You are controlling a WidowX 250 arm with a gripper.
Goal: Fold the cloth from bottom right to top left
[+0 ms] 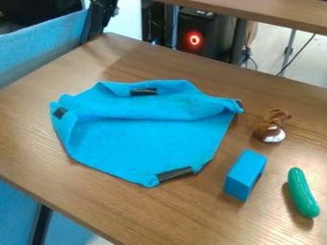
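Gripper: how far open it is, and whether it has hold of anything, I cannot tell.
Cloth [147,143]: blue, spread on the wooden table [83,198], left of the block [244,173]; the lower part is mostly flat, while a loose, raised band runs across the upper part.
Black patches: one at the top [144,91], one near the left corner [59,113], one at the lower-right edge [174,173]; a dark piece also shows by the right corner [239,103].
Step in hand: most likely the start of the fold, since the lower-right edge lies out on the wood.
Next move: come down on the top edge by its patch, pinch a single layer and lift it.
Risk: the whole piece may slide, or the raised band may bunch.
Other items: a brown and white toy [268,127] behind the block, a green toy cucumber [302,192] to its right.
Writing: no brand, label or lettering can be read on the patches, block or toys.
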